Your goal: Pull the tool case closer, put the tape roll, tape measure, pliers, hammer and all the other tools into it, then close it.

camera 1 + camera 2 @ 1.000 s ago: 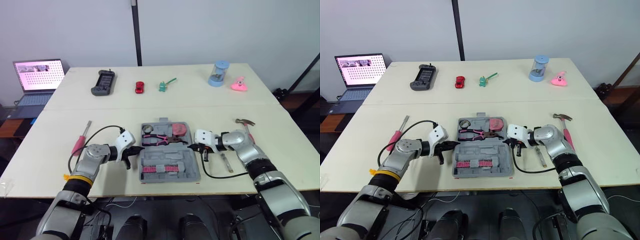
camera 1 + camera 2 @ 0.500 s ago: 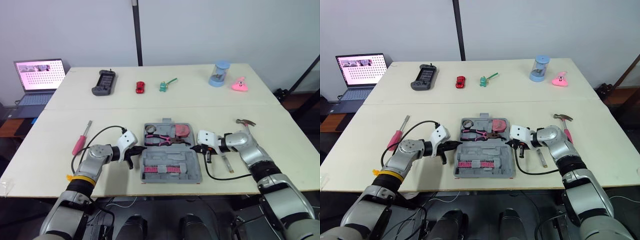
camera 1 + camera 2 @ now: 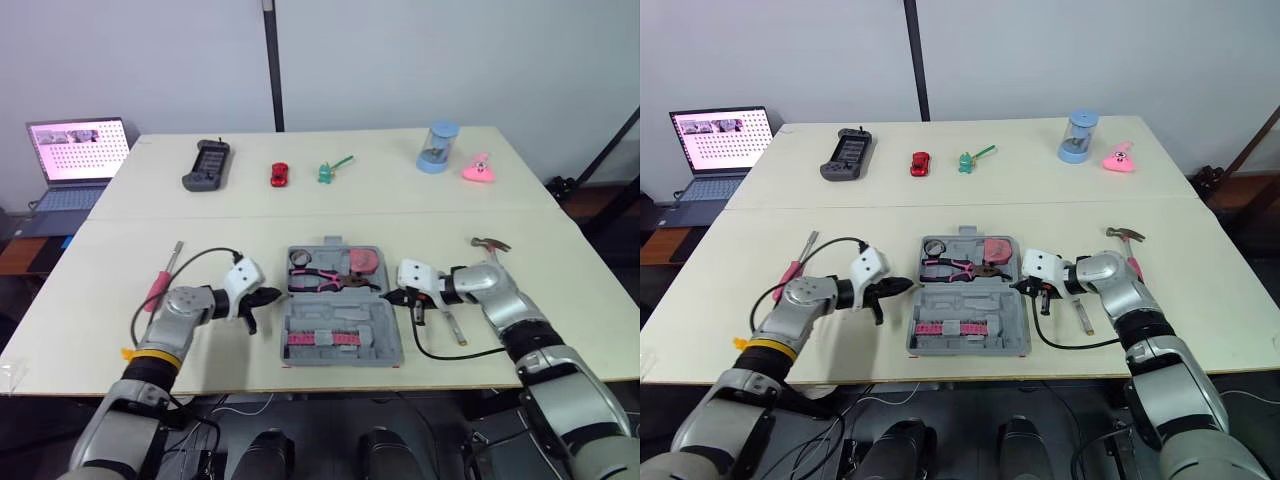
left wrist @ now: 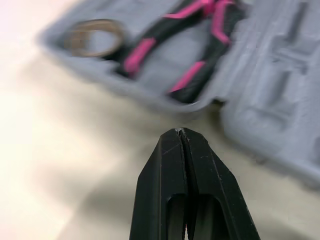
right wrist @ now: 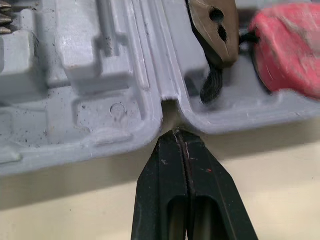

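Left gripper (image 4: pixel 180 130) just beside open case (image 3: pixel 382 336), right gripper (image 5: pixel 176 132) at its hinge notch, fingers (image 4: pixel 165 167) of both pressed together, empty; pliers (image 3: pixel 320 280), tape measure (image 3: pixel 367 262) inside.

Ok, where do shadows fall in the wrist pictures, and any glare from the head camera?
Left wrist view: the shut left pincer drops a shadow on the table. Right wrist view: the tool case throws a dark band along its edge, beside the right pincer. Left eye view: even light, no glare on the table; the laptop screen glows.

head pair above table (image 3: pixel 450 200), wrist cameras close, seemingly opposite tool case (image 5: pixel 100 75) sides
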Available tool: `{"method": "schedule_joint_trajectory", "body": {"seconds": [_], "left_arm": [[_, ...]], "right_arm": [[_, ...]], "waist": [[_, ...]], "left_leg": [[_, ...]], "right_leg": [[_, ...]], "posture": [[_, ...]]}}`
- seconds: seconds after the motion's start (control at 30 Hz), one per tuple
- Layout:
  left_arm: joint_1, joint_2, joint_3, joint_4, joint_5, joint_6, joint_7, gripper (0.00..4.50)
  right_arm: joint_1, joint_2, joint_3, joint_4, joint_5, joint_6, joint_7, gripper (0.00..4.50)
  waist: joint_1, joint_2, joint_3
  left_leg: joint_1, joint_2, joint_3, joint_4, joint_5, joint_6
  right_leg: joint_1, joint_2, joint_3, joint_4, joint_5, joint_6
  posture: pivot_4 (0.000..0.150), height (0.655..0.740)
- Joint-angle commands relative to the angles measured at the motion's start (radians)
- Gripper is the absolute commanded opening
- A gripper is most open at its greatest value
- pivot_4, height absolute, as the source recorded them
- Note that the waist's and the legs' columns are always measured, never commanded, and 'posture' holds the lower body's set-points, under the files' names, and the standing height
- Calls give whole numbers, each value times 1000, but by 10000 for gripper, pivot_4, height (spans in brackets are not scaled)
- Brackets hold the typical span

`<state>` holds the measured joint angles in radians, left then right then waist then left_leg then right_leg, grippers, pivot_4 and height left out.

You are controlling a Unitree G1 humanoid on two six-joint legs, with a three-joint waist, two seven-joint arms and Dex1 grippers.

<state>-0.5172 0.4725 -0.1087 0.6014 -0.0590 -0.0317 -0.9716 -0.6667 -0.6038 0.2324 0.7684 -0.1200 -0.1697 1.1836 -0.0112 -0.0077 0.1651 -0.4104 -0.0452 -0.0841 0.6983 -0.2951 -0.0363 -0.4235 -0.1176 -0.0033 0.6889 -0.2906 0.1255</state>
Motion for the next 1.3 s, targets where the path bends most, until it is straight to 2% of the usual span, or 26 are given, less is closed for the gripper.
{"method": "schedule_joint_trajectory", "body": {"seconds": [0.03,0.17,0.23,0.3,0.5,0.67,0.87,1.13,1.3], "left_arm": [[28,42,73,-66,-56,-34,-5,478],[92,95,178,-156,-133,-19,-1,478],[151,132,228,-220,-179,2,-18,5697],[205,166,267,-274,-209,12,-26,13472],[415,270,487,-357,-306,31,-1,44855],[507,299,659,-236,-397,37,-9,45000],[604,319,717,-148,-378,-19,-22,45000],[644,317,732,-167,-392,-34,-18,45000],[662,281,745,-266,-422,-13,16,45000]], "right_arm": [[55,-45,-90,-134,124,62,60,0],[150,-95,-187,-324,266,195,115,0],[198,-130,-238,-372,303,208,109,5534],[231,-153,-300,-410,360,252,99,12862],[395,-234,-539,-406,483,282,40,44504],[504,-246,-656,-336,516,254,4,44868],[572,-243,-741,-210,534,187,-32,44868],[551,-223,-747,-210,553,188,-70,44868],[498,-209,-721,-258,572,241,-84,44868]], "waist": [[-3,0,0],[-8,0,0],[-9,0,0],[-6,0,0],[0,1,1],[0,1,1],[-2,1,1],[-2,1,0],[-2,1,1]], "left_leg": [[0,0,0,0,0,0],[-1,3,0,0,0,0],[-1,4,0,0,0,0],[-1,5,0,-1,-1,1],[-1,5,1,-1,-1,2],[-1,5,1,-1,-2,3],[0,5,3,-1,-2,4],[0,6,3,-1,-2,4],[0,6,3,-1,-2,4]], "right_leg": [[0,0,0,0,0,0],[-1,0,0,0,0,0],[-2,0,0,0,0,0],[-2,0,0,-1,0,0],[-1,-1,0,-2,0,0],[0,-2,0,-2,0,-1],[0,-2,1,-3,0,-1],[0,-2,1,-3,0,-1],[0,-2,1,-3,0,-1]], "posture": [[1500,6753],[1500,6753],[1500,6753],[1500,6753],[1500,6753],[1500,6753],[1500,6753],[1500,6753],[1500,6753]]}}
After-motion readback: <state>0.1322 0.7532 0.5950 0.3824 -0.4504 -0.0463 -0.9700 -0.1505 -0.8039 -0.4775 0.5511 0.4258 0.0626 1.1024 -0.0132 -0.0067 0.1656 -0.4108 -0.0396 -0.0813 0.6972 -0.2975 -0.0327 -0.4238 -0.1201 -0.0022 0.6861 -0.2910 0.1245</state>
